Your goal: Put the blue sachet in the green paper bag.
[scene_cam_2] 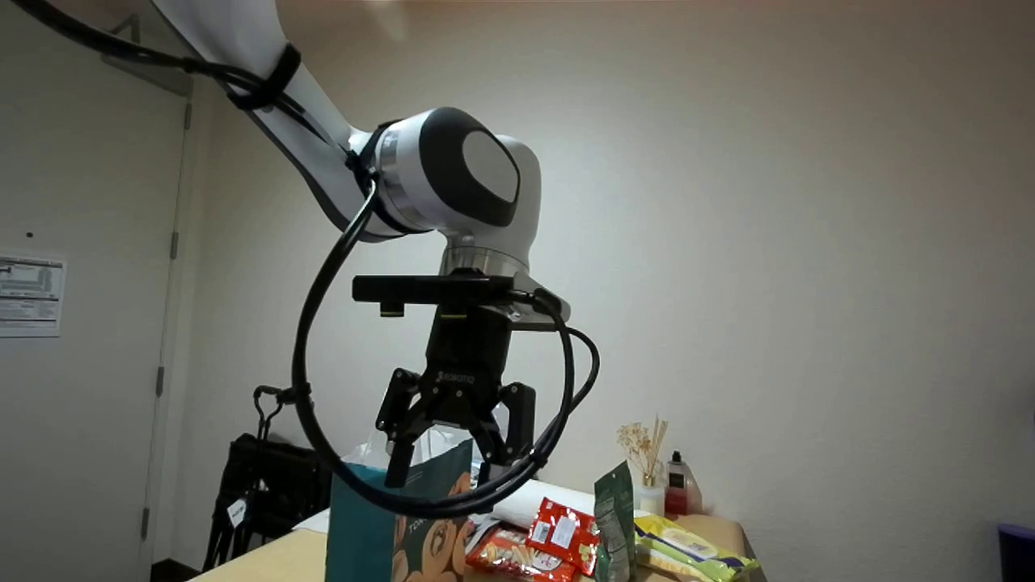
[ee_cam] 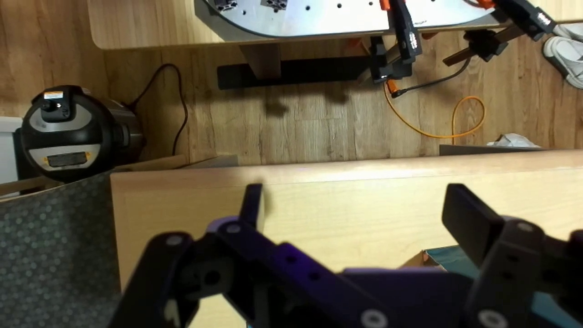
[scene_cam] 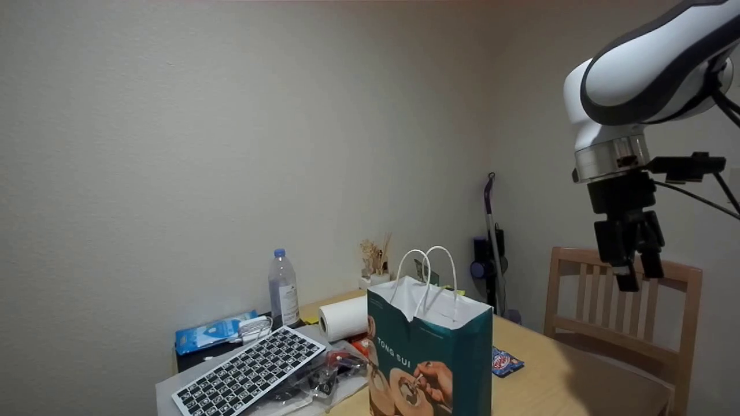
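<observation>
end effector (ee_cam: 355,196): jaws wide apart | blue sachet (scene_cam: 506,362): lies on the counter (scene_cam: 543,378) | green paper bag (scene_cam: 430,346): stands near, upright

We see the arm (scene_cam_2: 323,166) slanting downward, its wrist (scene_cam_2: 485,174) bent, and the tool (scene_cam_2: 441,473) pointing down with two fingers (ee_cam: 464,216) spread wide.

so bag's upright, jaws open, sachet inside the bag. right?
Sachet is wrong: it isn't inside the bag. It lies outside, on the table, as seen in an exterior view. Bag upright and jaws open both stand.
</observation>
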Available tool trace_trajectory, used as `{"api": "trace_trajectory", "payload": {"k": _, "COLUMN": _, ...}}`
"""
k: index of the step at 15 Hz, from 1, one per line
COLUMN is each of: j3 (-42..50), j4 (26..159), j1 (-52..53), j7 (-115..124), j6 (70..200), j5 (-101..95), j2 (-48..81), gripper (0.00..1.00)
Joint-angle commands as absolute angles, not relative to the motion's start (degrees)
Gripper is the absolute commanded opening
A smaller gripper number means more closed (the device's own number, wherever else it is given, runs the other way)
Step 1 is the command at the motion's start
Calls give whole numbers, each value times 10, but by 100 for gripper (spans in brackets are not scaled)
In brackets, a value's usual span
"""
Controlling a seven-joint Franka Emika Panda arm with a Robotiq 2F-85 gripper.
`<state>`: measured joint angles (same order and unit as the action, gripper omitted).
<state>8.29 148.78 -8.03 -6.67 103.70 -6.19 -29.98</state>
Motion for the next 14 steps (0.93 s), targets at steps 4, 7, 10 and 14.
{"api": "trace_trajectory", "payload": {"k": 4, "j3": 78, "j4": 1512, "j1": -82, "j7": -37, "j6": 1177, "j5": -68, "j2": -277, "gripper": 100}}
{"api": "trace_trajectory", "payload": {"k": 7, "j3": 62, "j4": 1521, "j1": -85, "j7": -12, "j6": 1260, "j5": -81, "j2": -250, "gripper": 100}}
{"api": "trace_trajectory", "payload": {"k": 10, "j3": 67, "j4": 1515, "j1": -81, "j7": -27, "j6": 1239, "j5": -71, "j2": -251, "gripper": 100}}
{"api": "trace_trajectory", "payload": {"k": 14, "j3": 64, "j4": 1515, "j1": -81, "j7": -23, "j6": 1242, "j5": -74, "j2": -243, "gripper": 100}}
